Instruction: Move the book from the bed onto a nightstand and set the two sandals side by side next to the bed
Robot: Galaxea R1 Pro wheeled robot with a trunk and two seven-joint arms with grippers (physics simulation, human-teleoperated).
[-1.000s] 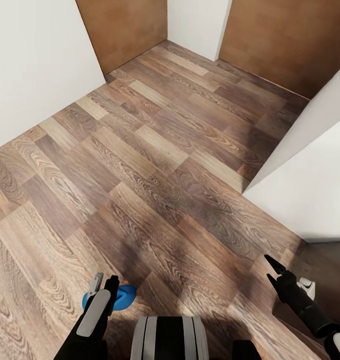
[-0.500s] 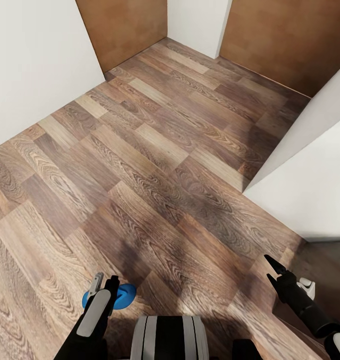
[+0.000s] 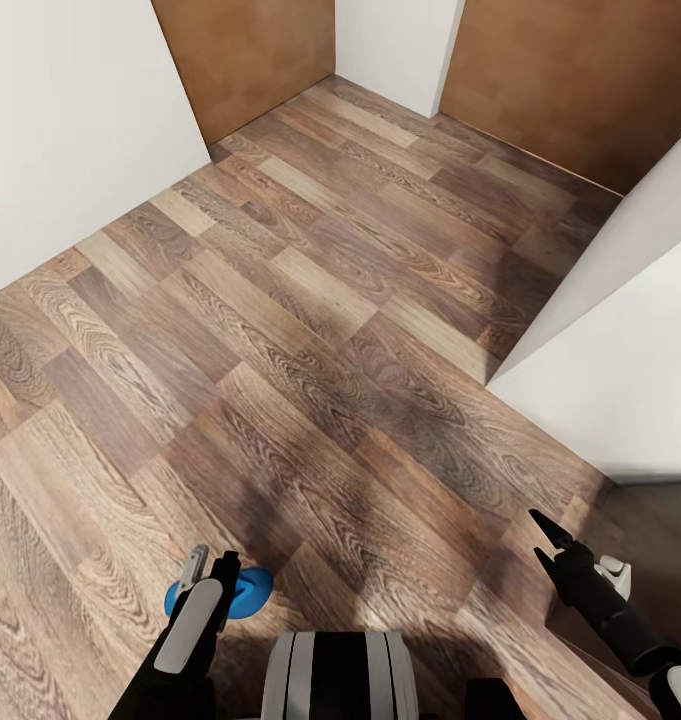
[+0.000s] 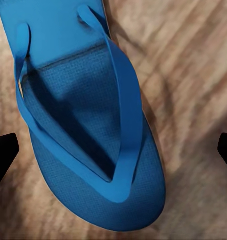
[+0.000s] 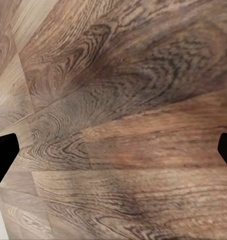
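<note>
One bright blue sandal (image 4: 88,135) lies flat on the wood-plank floor (image 3: 310,330), straps up. My left gripper (image 4: 113,150) hangs over it, open, with a dark fingertip on either side of the sandal and not touching it. In the head view the sandal (image 3: 250,590) peeks out just past the left gripper (image 3: 208,572) at the lower left. My right gripper (image 3: 546,543) is open at the lower right over bare floor, holding nothing. In the right wrist view the right gripper (image 5: 113,155) has plain planks between its fingers. The book, bed and nightstand are out of view.
A white wall (image 3: 70,130) stands at the left. A white wall corner (image 3: 620,350) juts in from the right. Two brown doors (image 3: 250,50) (image 3: 580,70) close the far end. My own base (image 3: 335,675) shows at the bottom edge.
</note>
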